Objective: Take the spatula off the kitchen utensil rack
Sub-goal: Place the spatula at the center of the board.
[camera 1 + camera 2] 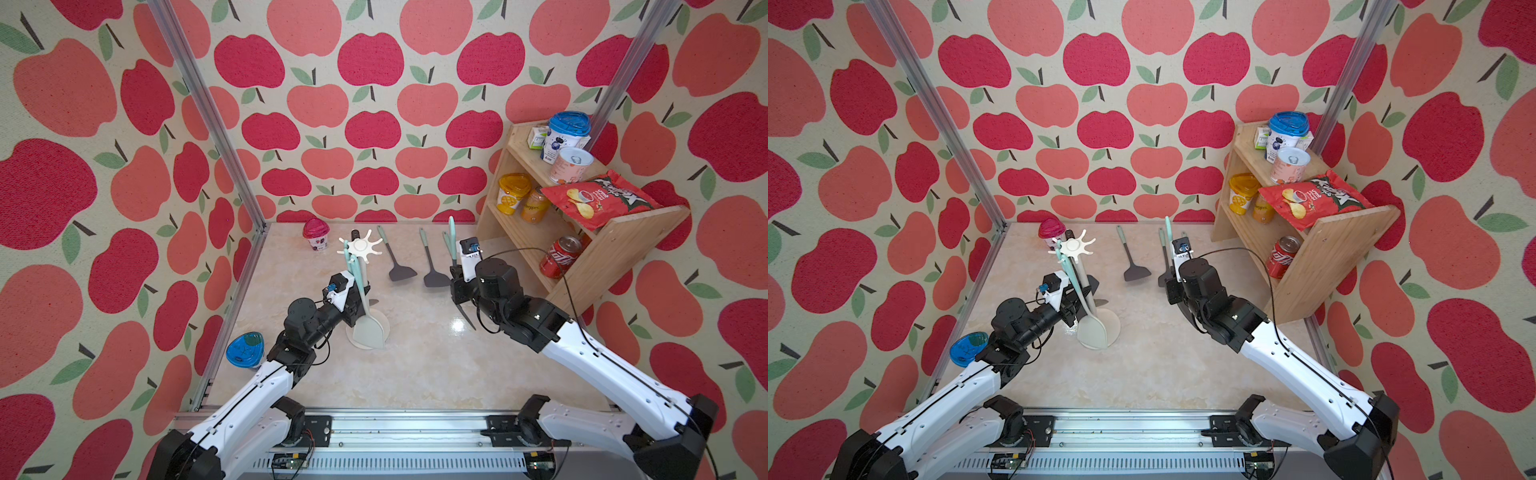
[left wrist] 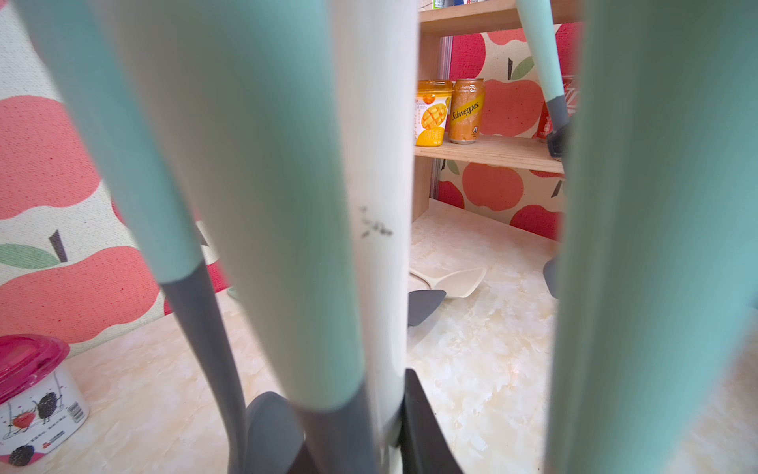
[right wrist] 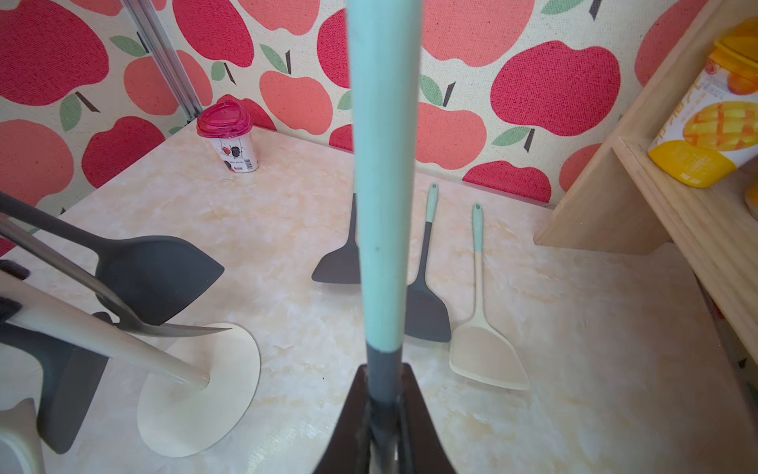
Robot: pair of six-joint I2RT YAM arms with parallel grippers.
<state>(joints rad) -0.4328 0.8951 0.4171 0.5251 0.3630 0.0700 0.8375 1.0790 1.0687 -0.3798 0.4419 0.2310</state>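
Observation:
The cream-white kitchen utensil rack (image 1: 360, 247) (image 1: 1077, 247) stands left of the table's middle. A cream spatula with a teal handle (image 1: 368, 332) and darker utensils (image 3: 160, 275) hang from it. My left gripper (image 1: 358, 301) (image 2: 361, 435) is shut on the rack's upright pole (image 2: 381, 164), low down among the hanging handles. To the right, clear of the rack, my right gripper (image 1: 457, 276) (image 3: 383, 414) is shut on the grey neck of a spatula (image 1: 452, 237) (image 3: 383, 164). It holds that spatula upright, teal handle up, above the table.
Two dark spatulas (image 1: 399, 266) (image 1: 432, 270) and a cream one (image 3: 484, 353) lie on the table behind the right gripper. A wooden stepped shelf (image 1: 615, 245) with cans and snacks stands at the right. A red-lidded cup (image 1: 316, 235) sits at the back left, a blue-lidded cup (image 1: 245, 351) by the left arm.

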